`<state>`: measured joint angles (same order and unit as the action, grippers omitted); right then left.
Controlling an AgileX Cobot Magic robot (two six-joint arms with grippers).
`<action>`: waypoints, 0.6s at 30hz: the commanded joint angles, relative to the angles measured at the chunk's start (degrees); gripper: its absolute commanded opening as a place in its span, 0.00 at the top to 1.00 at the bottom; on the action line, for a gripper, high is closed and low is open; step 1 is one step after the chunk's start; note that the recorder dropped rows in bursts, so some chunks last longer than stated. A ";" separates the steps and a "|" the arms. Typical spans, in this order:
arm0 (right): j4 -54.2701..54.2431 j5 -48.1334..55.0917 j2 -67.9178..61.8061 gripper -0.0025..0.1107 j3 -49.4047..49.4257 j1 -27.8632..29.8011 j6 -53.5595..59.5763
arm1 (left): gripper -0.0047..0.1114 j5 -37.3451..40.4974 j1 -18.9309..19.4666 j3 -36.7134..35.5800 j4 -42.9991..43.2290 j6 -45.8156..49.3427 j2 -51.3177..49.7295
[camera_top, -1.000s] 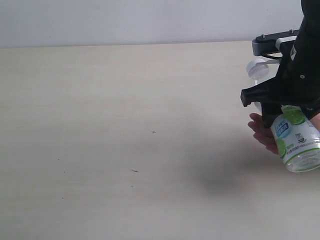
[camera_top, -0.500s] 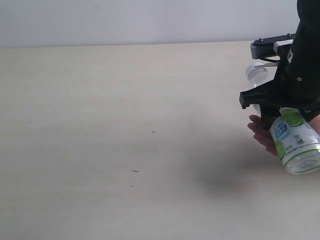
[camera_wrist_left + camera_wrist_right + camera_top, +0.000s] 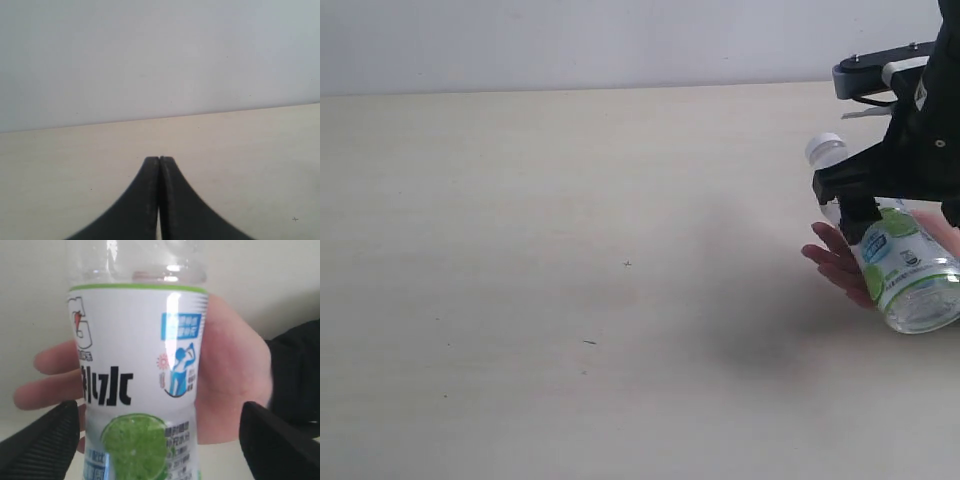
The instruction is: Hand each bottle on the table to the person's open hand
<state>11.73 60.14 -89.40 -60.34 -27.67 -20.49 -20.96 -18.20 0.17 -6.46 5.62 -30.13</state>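
One clear bottle (image 3: 910, 275) with a white cap (image 3: 825, 148) and a white label with green spots is held up tilted above the right side of the table (image 3: 570, 250). It rests against the person's open hand (image 3: 835, 265). In the right wrist view the bottle (image 3: 137, 370) stands in front of the palm (image 3: 230, 370). My right gripper (image 3: 160, 440) is open, its black fingers (image 3: 42, 445) on either side of the bottle, with a clear gap on one side. The left gripper (image 3: 159, 161) is shut on nothing above bare table. No other bottle is in view.
A pale wall (image 3: 620, 40) runs behind the table's far edge. The person's dark sleeve (image 3: 295, 375) shows beside the palm. My black right arm (image 3: 910, 140) fills the upper right corner over the bottle.
My right arm has shifted to the right. The bottle's cap has sunk slightly and moved left, and the person's fingers now reach farther left under the bottle.
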 commanded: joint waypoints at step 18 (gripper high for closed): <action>-30.37 -21.42 19.67 0.58 -0.03 -0.31 29.42 | 0.95 0.05 0.22 -0.17 -0.42 0.09 0.13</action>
<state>-9.17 42.00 -72.17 -60.30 -27.67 0.00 -20.96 -18.20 0.17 -6.46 5.62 -30.13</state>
